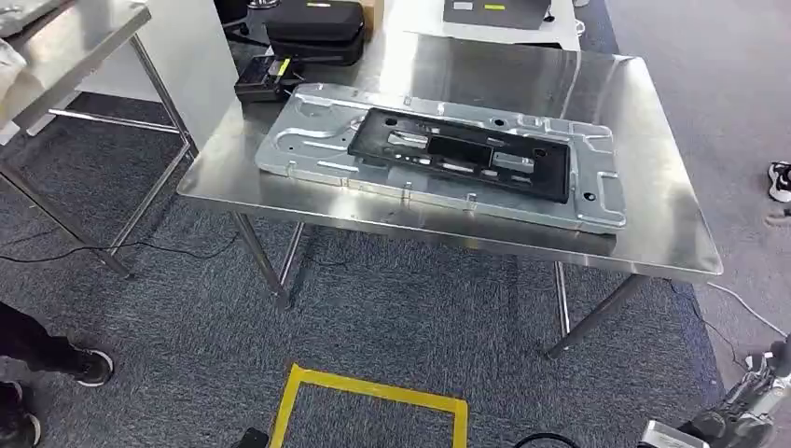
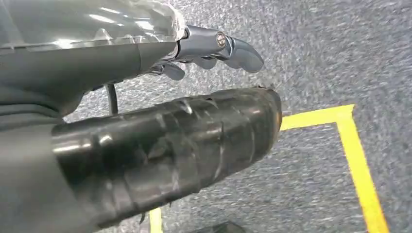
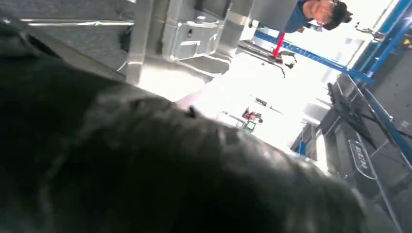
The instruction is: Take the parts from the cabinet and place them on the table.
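A grey metal panel lies flat on the steel worktop, and a black frame rests on top of it. Behind them sit a black case and a charger. The left robot hand hangs over carpet beside yellow tape, fingers loosely apart, holding nothing. The right robot hand sits at the head view's lower right corner (its grasp cannot be told).

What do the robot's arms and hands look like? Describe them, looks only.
The left hand has a glossy silver cover, smooth metallic blue-grey fingers and a thick, shiny black thumb. The right arm looks silver-grey in the head view; the right hand is a dark blur.
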